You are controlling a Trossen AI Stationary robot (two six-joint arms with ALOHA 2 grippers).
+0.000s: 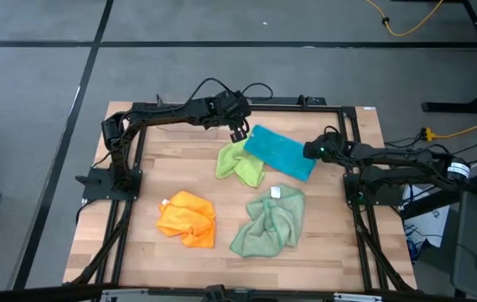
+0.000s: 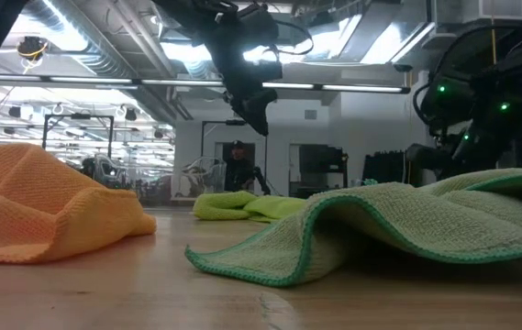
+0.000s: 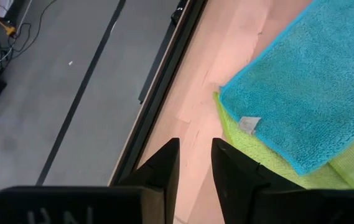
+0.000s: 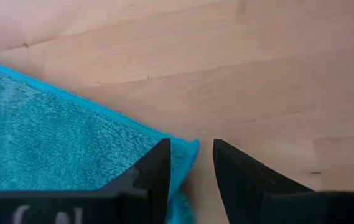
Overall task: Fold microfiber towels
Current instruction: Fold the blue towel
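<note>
The sage green towel [image 1: 268, 222] and orange towel [image 1: 188, 219] lie crumpled nearest on the surface [image 1: 179, 168]. Beyond, the teal towel [image 1: 282, 152] overlaps the lime green towel [image 1: 238, 164]; lifting one could drag both. The right gripper [image 4: 191, 163], slightly parted, straddles the teal corner without pinching. The left gripper [image 3: 195, 163], narrowly parted, hangs empty.

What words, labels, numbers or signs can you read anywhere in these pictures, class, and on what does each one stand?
None can be read for certain.
Pale raised letters on the left gripper body: cut off by the picture's edge, unreadable.
Pale marks on the right gripper body: cut off, unreadable.
Small white tag on the teal towel: too small to read.
White tag on the sage towel: too small.
</note>
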